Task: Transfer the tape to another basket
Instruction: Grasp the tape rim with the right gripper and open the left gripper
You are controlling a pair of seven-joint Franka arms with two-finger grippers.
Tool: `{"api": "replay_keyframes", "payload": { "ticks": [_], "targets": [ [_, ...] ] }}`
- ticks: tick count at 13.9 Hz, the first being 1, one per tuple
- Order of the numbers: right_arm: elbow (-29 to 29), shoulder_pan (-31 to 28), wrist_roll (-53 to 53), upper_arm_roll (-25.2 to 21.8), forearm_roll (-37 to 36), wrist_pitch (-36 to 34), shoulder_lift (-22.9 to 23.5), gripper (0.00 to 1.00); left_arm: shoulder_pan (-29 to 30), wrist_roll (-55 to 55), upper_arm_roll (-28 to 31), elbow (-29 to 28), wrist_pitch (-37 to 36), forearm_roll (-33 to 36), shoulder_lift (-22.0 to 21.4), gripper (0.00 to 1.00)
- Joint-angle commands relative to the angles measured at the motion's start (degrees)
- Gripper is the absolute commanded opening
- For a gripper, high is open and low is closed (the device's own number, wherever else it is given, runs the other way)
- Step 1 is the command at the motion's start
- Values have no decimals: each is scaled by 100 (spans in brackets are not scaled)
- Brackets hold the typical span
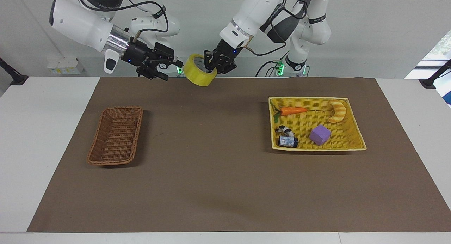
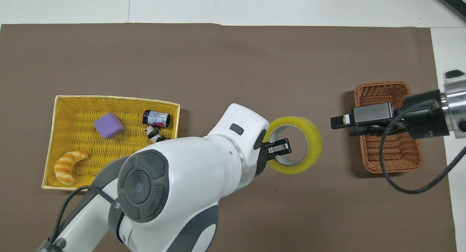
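Observation:
The yellow tape (image 1: 198, 74) hangs in the air from my left gripper (image 1: 212, 63), which is shut on the roll's wall with one finger inside the core. It is over the brown mat between the two baskets. In the overhead view the tape (image 2: 310, 133) shows with my left gripper (image 2: 277, 149) on its rim. My right gripper (image 1: 170, 70) is open and empty, level with the tape, a small gap from it. In the overhead view my right gripper (image 2: 338, 122) covers part of the brown wicker basket (image 2: 382, 83). The brown basket (image 1: 121, 109) is empty.
A yellow woven basket (image 1: 310, 98) toward the left arm's end holds a carrot toy (image 1: 292, 110), a croissant toy (image 1: 338, 111), a purple cube (image 1: 320, 134), a small can (image 1: 288, 141) and a small figure. It also shows in the overhead view (image 2: 109, 97).

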Motion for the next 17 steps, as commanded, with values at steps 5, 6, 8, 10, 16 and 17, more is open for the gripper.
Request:
{"api": "replay_keyframes", "payload": {
  "ticks": [5, 6, 8, 10, 16, 17],
  "targets": [
    [-487, 164, -152, 23, 245, 93, -369, 100, -113, 40, 59, 100, 108, -130, 62, 0],
    [-496, 181, -144, 23, 237, 93, -378, 100, -113, 40, 59, 108, 108, -138, 62, 0],
    [-539, 304, -135, 23, 175, 119, -404, 100, -113, 40, 59, 100, 100, -138, 62, 0],
    [-548, 356, -74, 32, 88, 119, -413, 100, -113, 40, 59, 100, 100, -138, 62, 0],
    [-549, 515, -47, 32, -246, 102, -422, 91, -122, 57, 59, 100, 108, -138, 62, 0],
    [-514, 559, -38, 32, -360, 102, -422, 60, -122, 57, 59, 100, 108, -138, 62, 0]
  ]
}}
